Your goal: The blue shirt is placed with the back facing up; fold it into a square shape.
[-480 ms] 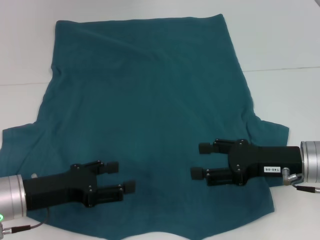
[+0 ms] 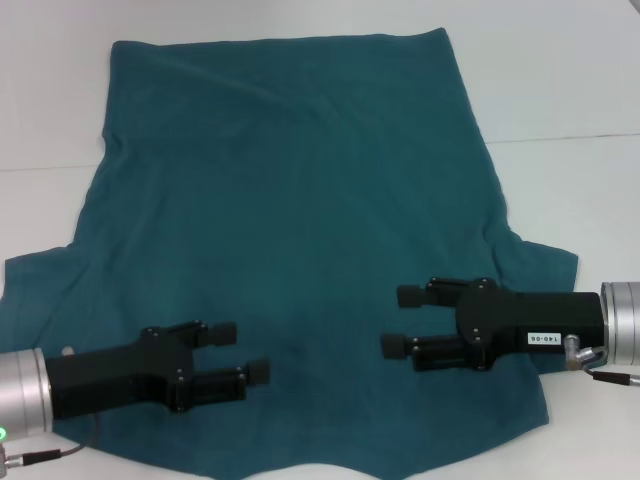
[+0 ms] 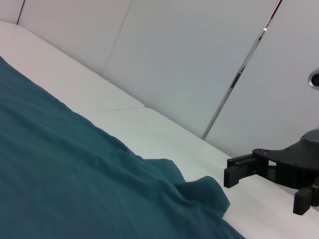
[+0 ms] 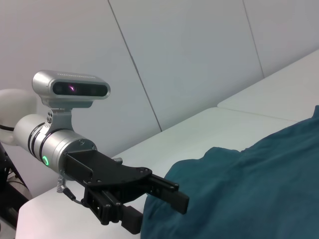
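Plain dark teal-blue knit T-shirt [image 2: 290, 240] lies spread flat on white table [image 2: 560, 80], no fold made yet; all folds left imo. My left gripper [image 2: 242, 352] & right gripper [image 2: 397, 321] hover low over the near part of it, both w/ fingers spread, nothing pinched.

One small white label [image 2: 541, 339] sits on the black body of the right claw [image 2: 400, 321]; it seems to read "140-05" (the digits are tiny, so that reading is unsure).
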### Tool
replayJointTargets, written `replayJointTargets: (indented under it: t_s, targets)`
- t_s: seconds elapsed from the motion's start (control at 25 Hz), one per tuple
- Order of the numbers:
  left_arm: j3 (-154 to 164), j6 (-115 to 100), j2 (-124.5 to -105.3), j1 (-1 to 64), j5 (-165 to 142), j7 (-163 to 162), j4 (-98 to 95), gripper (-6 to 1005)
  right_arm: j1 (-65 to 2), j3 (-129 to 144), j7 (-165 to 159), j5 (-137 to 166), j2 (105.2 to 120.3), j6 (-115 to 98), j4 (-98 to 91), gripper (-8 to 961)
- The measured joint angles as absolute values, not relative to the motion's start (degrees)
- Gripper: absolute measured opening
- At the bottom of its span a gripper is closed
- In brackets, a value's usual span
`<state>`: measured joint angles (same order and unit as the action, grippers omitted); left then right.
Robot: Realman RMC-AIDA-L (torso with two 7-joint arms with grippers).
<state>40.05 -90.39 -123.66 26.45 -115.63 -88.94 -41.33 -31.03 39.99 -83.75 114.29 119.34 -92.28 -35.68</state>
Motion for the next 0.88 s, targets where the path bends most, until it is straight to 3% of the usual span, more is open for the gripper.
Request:
replayJointTargets:
  t_s: [0.88]
  targets:
    - [18.98,-81.42,-120.97,22.70,-121.41,-94.28,-42.26,858,-30.93,39.40,-84.48,112.68,119.43,-92.11,-33.85,915]
